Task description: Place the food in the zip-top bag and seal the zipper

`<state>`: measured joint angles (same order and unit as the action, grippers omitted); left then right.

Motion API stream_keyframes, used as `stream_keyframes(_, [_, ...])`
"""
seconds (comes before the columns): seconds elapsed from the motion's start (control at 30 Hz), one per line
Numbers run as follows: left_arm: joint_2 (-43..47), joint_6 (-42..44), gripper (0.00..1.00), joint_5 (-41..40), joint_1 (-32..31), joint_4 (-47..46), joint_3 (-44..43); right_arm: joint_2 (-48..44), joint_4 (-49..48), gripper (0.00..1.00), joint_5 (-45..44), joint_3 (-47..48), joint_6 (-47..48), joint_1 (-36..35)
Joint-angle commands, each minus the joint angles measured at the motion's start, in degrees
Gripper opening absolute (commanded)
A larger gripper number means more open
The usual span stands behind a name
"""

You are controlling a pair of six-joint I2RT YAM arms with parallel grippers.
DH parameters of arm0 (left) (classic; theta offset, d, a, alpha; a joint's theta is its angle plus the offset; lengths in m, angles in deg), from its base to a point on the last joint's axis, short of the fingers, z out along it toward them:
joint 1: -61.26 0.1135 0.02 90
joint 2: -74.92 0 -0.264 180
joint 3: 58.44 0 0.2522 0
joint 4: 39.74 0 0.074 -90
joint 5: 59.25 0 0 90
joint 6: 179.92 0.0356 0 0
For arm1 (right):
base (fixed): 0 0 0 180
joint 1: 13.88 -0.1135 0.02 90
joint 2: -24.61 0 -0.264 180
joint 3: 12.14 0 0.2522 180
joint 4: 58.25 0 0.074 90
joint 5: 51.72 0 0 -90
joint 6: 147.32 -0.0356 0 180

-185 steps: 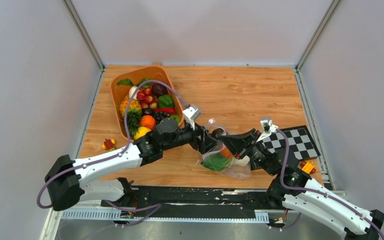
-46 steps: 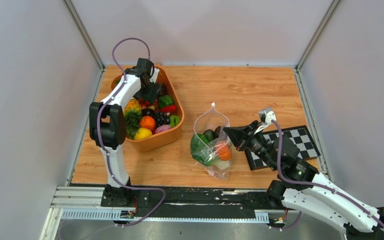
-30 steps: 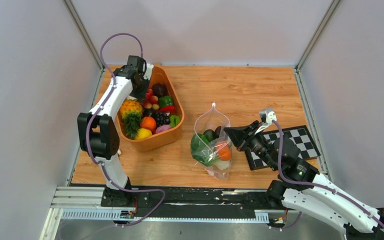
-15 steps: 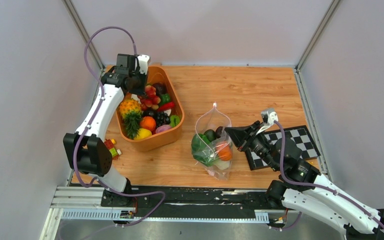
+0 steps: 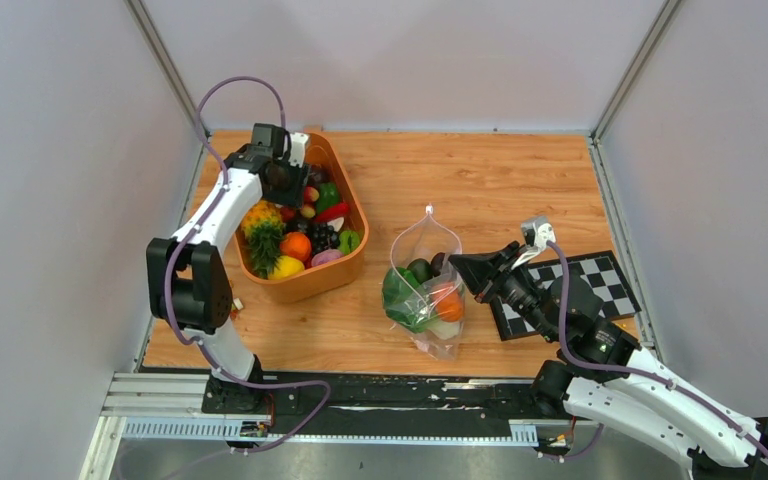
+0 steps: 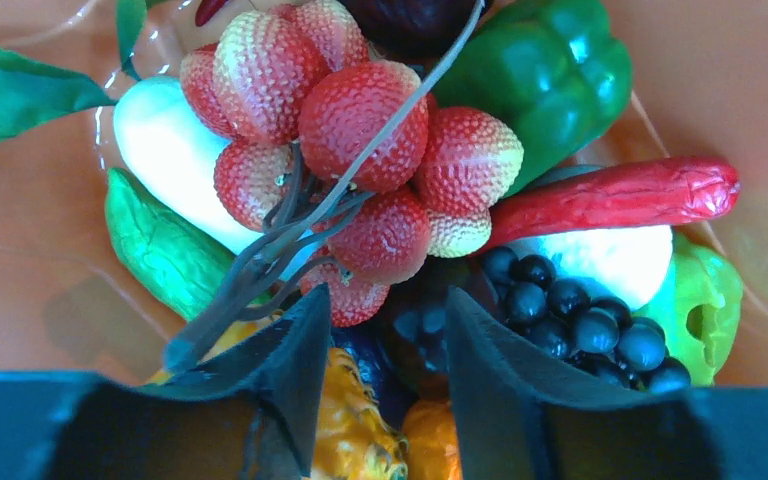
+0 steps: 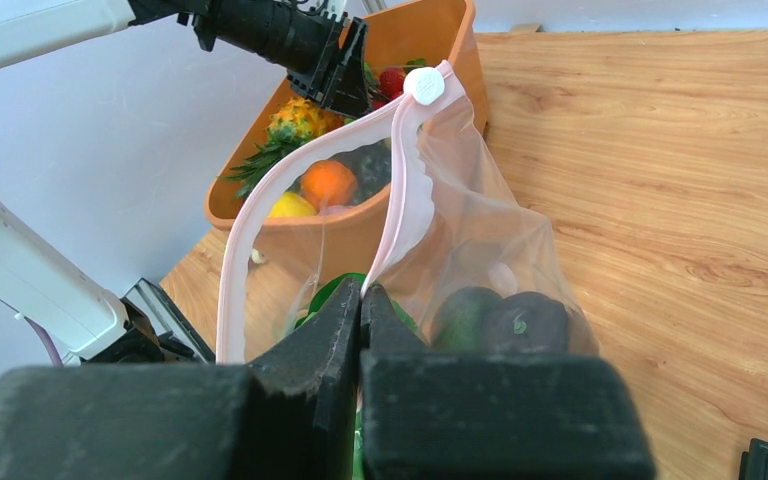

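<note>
Left pincer (image 5: 286,186) hung over the far half of the orange tub (image 5: 350,265) at the left of the surface (image 5: 500,180), its jaws parted with nothing between them. Only its wrist view showed what lay at the tips: a cluster of red pimpled berries (image 6: 360,150) on a grey stem just beyond the jaws, a green pepper (image 6: 550,70) and a red chilli (image 6: 615,195) to the right, and black grapes (image 6: 580,315) below the chilli. From above these were mere spots of colour beside a pineapple (image 5: 260,215).

Right of the tub and apart from it sat the zip-top bag (image 5: 422,245), with part of the food (image 5: 400,300) inside: a green leafy piece and an orange one (image 5: 449,306). The right wrist view added dark rounded pieces (image 7: 500,318) low in the bag. It also showed the pink zipper (image 7: 245,240) gaping in a loop that rose to a white round tab (image 7: 424,85).

The right pincer (image 7: 361,295) was closed on the bag's rim at the mouth. The overhead view showed a checkered board (image 5: 605,285) under that arm at the right.
</note>
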<state>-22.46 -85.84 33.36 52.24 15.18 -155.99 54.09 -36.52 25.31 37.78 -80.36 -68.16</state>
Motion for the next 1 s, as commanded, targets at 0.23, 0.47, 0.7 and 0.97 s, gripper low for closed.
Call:
stream_keyframes(0.23, [5.8,0.1,0.82,1.4,-0.2,-5.9,-2.4,0.7,-1.6,0.0,-0.3,0.6,-0.6,0.2])
stream_keyframes(0.47, [11.0,-3.3,0.95,-7.1,0.6,-13.8,3.1,0.4,-1.8,0.0,0.1,0.7,-1.0,0.2])
stream_keyframes(0.7, [5.8,-5.4,0.8,-3.2,1.8,-15.8,3.3,0.6,-1.9,0.0,-0.4,0.8,-1.0,0.2])
stream_keyframes(0.97, [1.9,-7.5,0.52,0.8,3.6,-17.9,4.1,0.7,-1.4,0.0,0.0,0.9,-1.2,0.2])
